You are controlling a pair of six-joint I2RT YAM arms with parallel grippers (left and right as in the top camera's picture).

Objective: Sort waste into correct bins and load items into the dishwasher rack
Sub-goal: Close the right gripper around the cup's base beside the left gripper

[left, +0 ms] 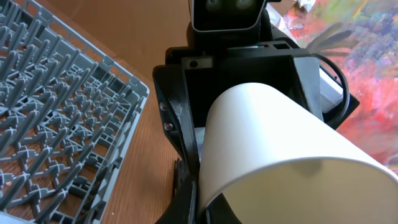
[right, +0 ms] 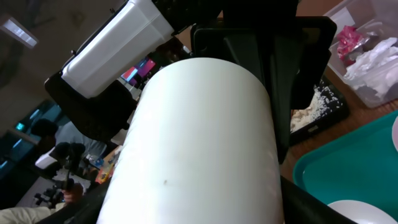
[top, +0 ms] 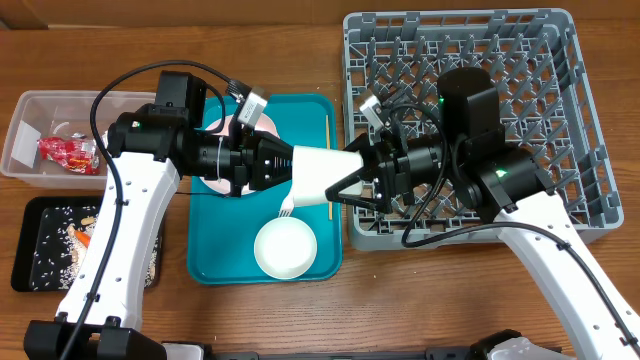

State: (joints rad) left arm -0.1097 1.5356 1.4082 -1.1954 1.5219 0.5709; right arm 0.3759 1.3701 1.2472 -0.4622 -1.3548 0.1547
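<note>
White cup grip: the small white cup [top: 325, 172] lies on its side in the air between the two arms; the left gripper [top: 290, 168] is clamped on its wider rim end
Right gripper: the right gripper [top: 350, 172] has its fingers spread wide, one on either side of the cup's narrower end; they sit right against it, but I cannot tell whether they press on it
Hidden in wrist views: the cup fills about a third of both pictures; the left wrist view shows that arm's own fingertips on the cup's rim; the right wrist view shows only dark finger edges at the lower corners
Hidden overhead: the pink plate [top: 222, 185] lies mostly under the left arm; the wooden chopstick [top: 329, 130] is cut across by the cup and the right finger
Cup's place: above the right half of the teal tray [top: 225, 255], just left of the grey dishwasher rack [top: 520, 80] at its near left corner
Under the cup: the white plastic fork [top: 288, 207] lies on the tray just below the rim end; the white bowl [top: 285, 248] stands nearer, apart from both grippers
Waste: the red snack wrapper [top: 68, 152] and white tissue [top: 28, 135] lie in the clear plastic tub [top: 30, 170] at far left; rice scraps [top: 45, 250] and the carrot [top: 82, 238] lie in the black tray [top: 22, 270] at near left; all are well apart from the grippers
</note>
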